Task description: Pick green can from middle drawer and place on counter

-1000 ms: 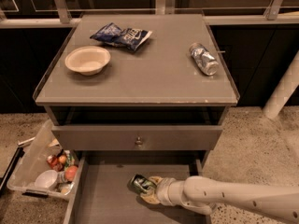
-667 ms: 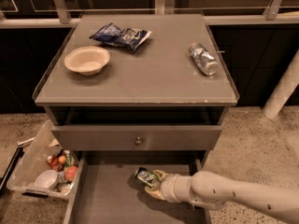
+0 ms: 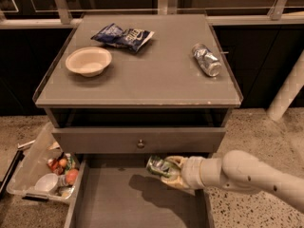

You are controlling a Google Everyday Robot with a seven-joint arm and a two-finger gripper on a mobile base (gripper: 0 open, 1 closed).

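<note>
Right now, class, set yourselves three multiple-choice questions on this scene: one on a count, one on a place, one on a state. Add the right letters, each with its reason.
1. How many things lie on the counter?
A. one
B. three
C. five

2. Where is the green can?
A. on the counter
B. held in the pincer, above the floor of the middle drawer
C. on the ground

3. What state is the middle drawer in?
A. pulled open
B. pushed shut
C. taken out

Answers:
1 B: a bowl, a chip bag and a silver can lie there.
2 B: the pincer grips it, and its shadow falls on the drawer floor.
3 A: its grey floor shows below the knobbed drawer front.
</note>
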